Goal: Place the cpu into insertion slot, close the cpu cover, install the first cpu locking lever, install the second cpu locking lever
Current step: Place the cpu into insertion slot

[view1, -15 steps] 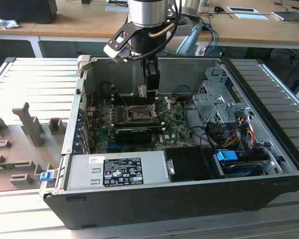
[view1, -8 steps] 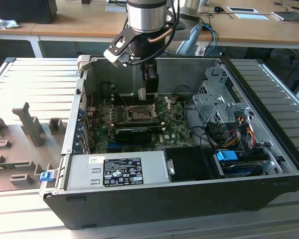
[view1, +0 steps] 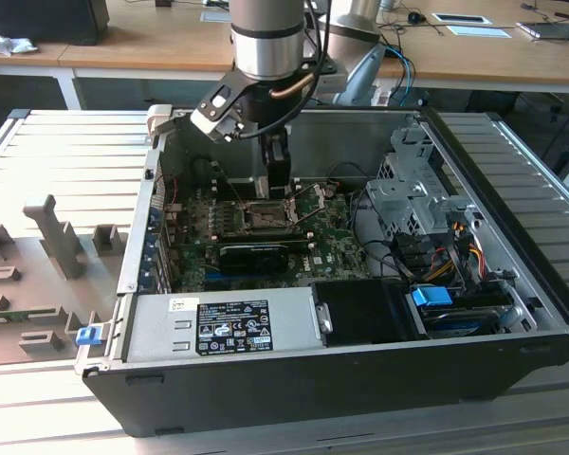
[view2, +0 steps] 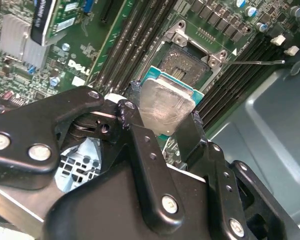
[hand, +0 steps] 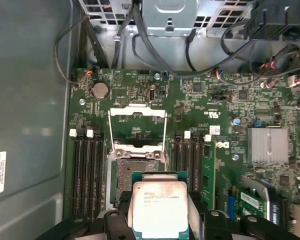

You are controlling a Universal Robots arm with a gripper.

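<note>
Inside the open computer case (view1: 512,313), the gripper (view1: 278,180) was clamped on the cpu (view2: 162,102), its black fingertips (view2: 134,91) pinching two opposite edges of the chip with the silvery top facing the cameras. The cpu hung above the green motherboard (hand: 225,115) at the edge of the insertion slot (hand: 129,176), not seated; the slot's dark pin field lay bare. The cpu cover (hand: 137,111) stood swung open past the slot, between the rows of memory slots (hand: 87,170).
</note>
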